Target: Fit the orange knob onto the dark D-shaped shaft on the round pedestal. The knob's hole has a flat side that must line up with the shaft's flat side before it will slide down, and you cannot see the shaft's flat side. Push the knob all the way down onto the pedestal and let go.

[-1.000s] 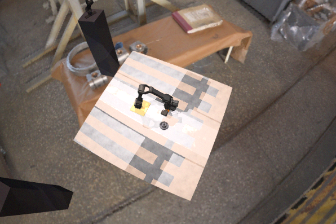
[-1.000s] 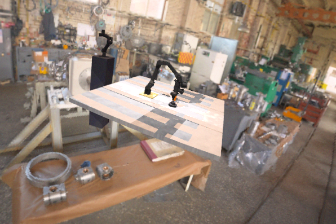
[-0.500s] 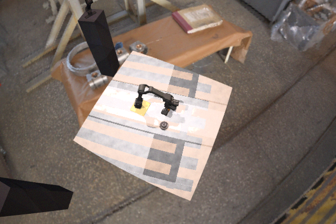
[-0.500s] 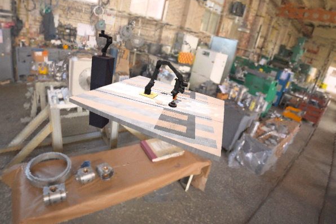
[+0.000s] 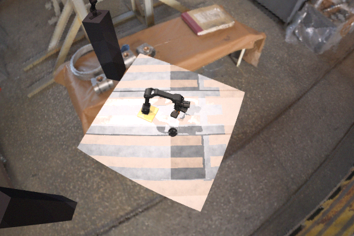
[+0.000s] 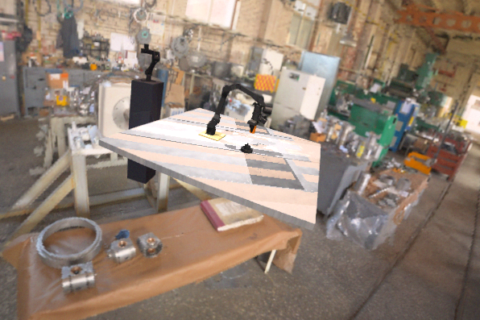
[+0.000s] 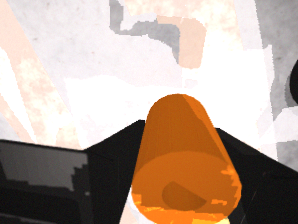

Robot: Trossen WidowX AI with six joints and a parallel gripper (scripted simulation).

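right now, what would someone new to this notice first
Probably the orange knob filling the wrist view, pinched between the dark fingers of the gripper, with the D-shaped hole in its end facing the camera. Next, from above, the striped table with the small black arm on a yellow plate, and the dark pedestal just in front.
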